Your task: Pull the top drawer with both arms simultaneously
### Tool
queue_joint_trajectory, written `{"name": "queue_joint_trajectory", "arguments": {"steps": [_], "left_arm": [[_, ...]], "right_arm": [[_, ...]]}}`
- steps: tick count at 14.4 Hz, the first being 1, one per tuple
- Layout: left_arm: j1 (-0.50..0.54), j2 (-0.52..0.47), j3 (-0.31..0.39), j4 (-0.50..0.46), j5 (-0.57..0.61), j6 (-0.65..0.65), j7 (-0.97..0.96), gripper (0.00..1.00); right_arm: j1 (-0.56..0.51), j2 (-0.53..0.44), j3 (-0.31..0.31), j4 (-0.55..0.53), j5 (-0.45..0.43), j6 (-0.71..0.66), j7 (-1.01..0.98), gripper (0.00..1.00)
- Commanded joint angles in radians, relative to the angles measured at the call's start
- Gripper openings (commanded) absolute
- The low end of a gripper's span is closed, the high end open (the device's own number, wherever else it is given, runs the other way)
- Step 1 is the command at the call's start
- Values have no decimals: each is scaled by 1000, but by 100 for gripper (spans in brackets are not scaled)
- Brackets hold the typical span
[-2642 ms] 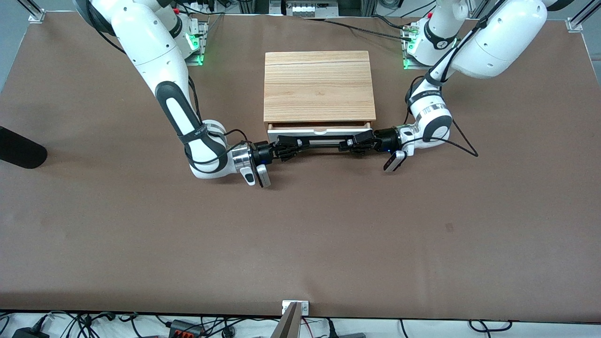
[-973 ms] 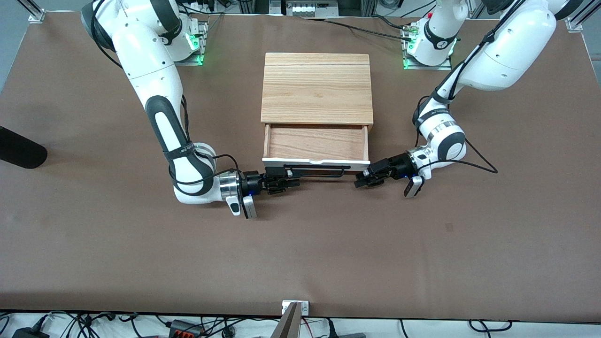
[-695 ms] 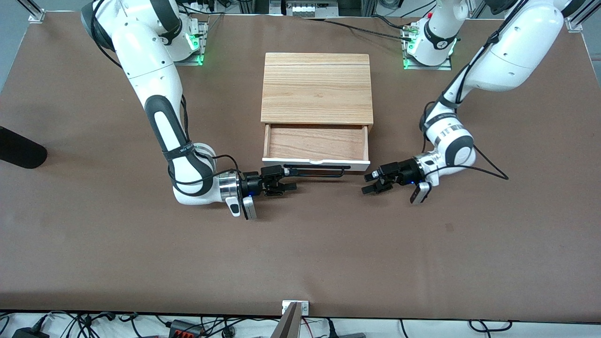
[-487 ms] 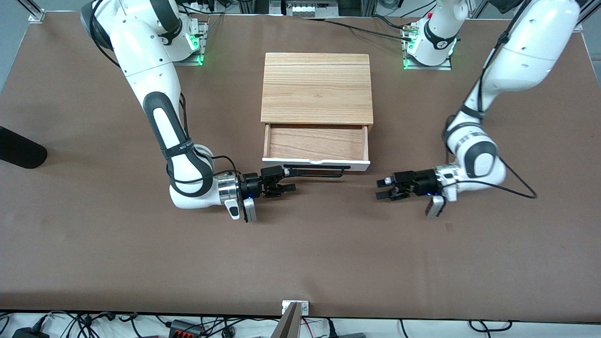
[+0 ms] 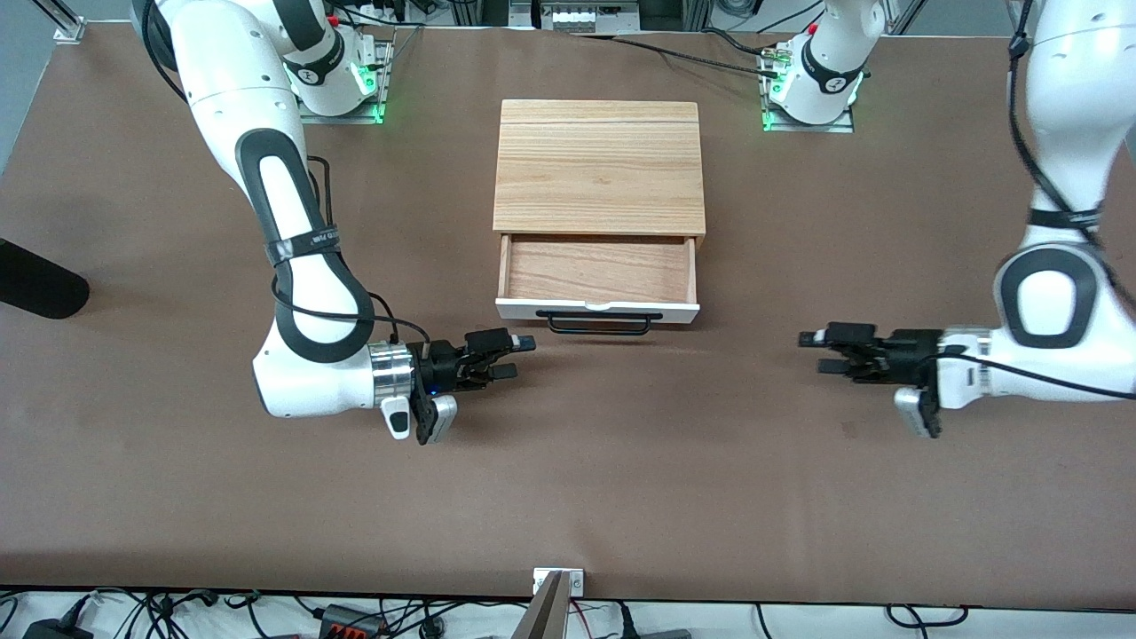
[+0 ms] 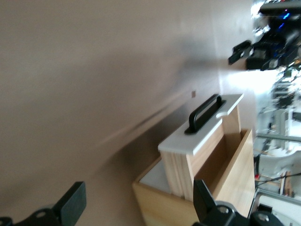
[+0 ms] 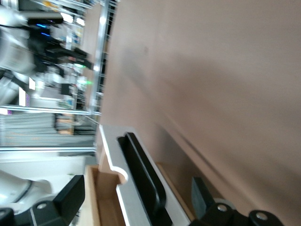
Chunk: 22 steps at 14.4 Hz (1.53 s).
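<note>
The top drawer [image 5: 596,269] stands pulled out of the light-wood cabinet [image 5: 599,169], its wood inside bare. Its white front panel [image 5: 683,311] carries the black bar handle [image 5: 605,325], which nothing grips. My right gripper [image 5: 513,357] is open and empty, off the handle's end toward the right arm's end of the table. My left gripper [image 5: 812,352] is open and empty, well clear toward the left arm's end. In the left wrist view the open left gripper [image 6: 138,212] faces the drawer front [image 6: 197,134]. In the right wrist view the open right gripper [image 7: 136,202] faces the handle [image 7: 143,174].
A black object [image 5: 35,284] lies at the table edge at the right arm's end. A metal bracket [image 5: 557,581] sits at the table edge nearest the front camera. Both arm bases [image 5: 812,80] stand beside the cabinet's back.
The drawer slid out from nearly closed to wide open. Both grippers then let go of the handle, opened, and drew apart sideways, the left one much farther.
</note>
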<state>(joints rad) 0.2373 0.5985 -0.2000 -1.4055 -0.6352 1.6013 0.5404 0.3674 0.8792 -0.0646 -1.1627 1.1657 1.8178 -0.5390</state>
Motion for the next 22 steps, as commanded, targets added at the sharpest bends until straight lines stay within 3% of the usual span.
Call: {"name": "queue_joint_trajectory", "arguments": {"steps": [1,4,9,11,13,15,17,20,22], "left_arm": [[4,-22,2,163,216,-189,-127,100],[4,-133,-6,253,510,-264,-137,100],[28,-273,5,280,604,-311,-160,100],[10,-289,-30,263,675,-319,-265,100],[8,-301,-48,251,672,-334,-415,100],[8,-357,-81,176,674,-331,-604,100],[20,-443,-87,35,672,-263,-629,100],[20,-569,-87,-151,661,-146,-629,100],[17,-588,-87,-171,643,-135,-631,100]], "right_arm": [[-1,-64,-12,1,-171,-14,103,100],[-1,-140,-35,0,-387,-96,235,100],[-2,-247,-126,0,-636,-297,344,100],[-4,-272,-150,1,-727,-363,392,100],[-4,-301,-199,1,-753,-391,483,100],[1,-328,-269,1,-758,-423,577,100],[11,-353,-334,1,-797,-452,634,100],[10,-405,-340,12,-934,-456,620,100],[-13,-451,-330,12,-952,-440,622,100]]}}
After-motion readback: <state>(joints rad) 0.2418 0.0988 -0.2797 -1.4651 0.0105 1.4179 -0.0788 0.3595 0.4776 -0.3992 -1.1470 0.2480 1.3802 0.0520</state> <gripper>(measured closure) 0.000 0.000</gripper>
